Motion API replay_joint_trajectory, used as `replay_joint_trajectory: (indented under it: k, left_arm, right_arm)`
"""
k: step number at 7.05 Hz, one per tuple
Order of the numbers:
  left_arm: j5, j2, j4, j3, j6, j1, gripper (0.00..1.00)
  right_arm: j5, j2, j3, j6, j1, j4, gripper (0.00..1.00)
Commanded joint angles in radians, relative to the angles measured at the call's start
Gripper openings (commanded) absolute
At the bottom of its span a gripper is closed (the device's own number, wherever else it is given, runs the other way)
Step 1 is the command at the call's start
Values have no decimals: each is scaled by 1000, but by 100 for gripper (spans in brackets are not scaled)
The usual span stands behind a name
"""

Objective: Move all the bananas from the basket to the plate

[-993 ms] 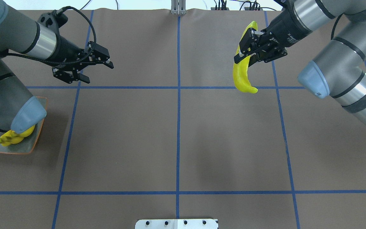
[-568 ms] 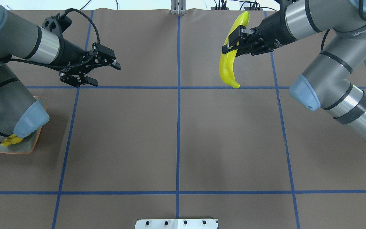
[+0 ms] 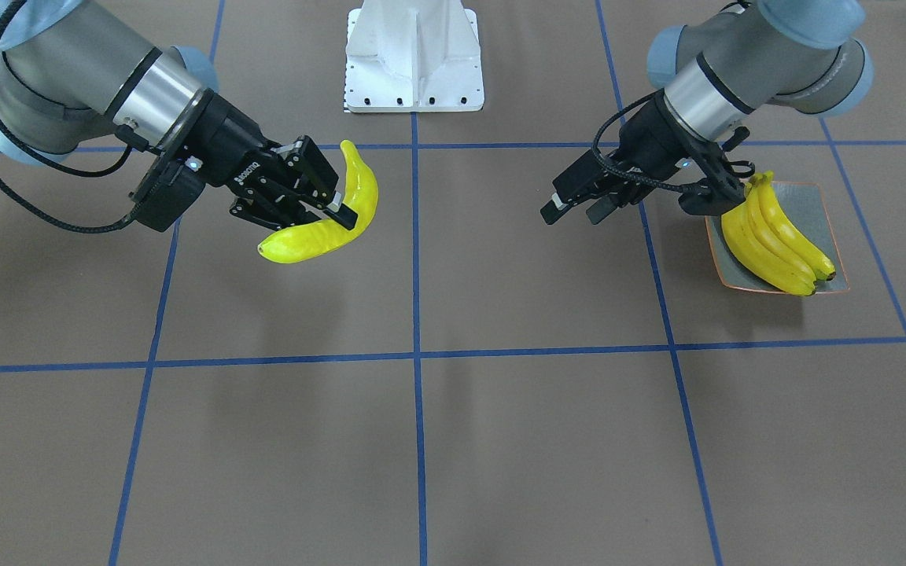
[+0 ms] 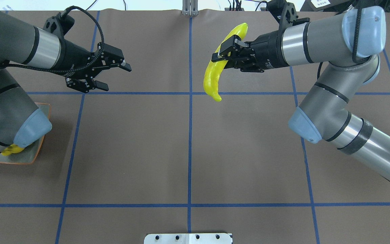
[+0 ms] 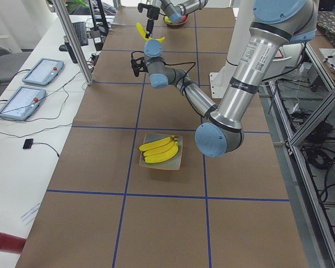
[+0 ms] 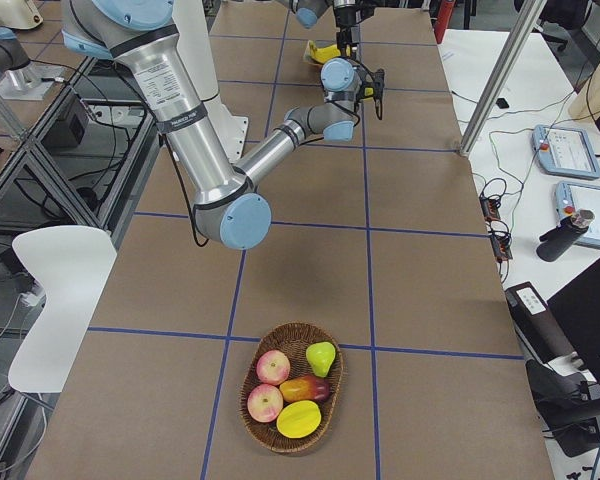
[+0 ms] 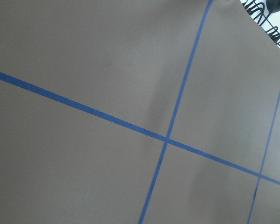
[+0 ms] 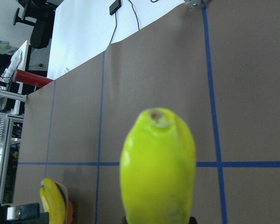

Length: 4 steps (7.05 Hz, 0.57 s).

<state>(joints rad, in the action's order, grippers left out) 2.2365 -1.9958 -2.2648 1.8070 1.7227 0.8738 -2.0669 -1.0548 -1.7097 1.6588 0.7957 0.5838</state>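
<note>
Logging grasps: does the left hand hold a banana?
No, the left hand is open and empty; the right hand grips the banana.

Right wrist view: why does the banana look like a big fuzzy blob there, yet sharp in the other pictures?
Right wrist-mounted view: the banana points end-on at the lens and looms large, so it is soft, while the blue lines behind stay sharp. Exterior front-facing view: held in the right gripper, it is crisp and glossy.

Arms (image 4: 323,34): you see grey tubes with silver rings
Caps (image 4: 32,127): light blue, round
Cable (image 4: 96,25): black loop
Left gripper (image 4: 116,79): black
</note>
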Motion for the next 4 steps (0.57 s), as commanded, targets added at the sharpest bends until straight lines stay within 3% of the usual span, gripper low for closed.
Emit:
replay_joint_trajectory:
  k: [1, 4]
  left_arm:
    - [-2, 2, -157, -9, 162, -1, 100]
    - [-6, -4, -335, -5, 450, -25, 100]
  right_arm:
    - [30, -4, -1, 236, -56, -153, 0]
    - [31, -22, 1, 460, -90, -297, 0]
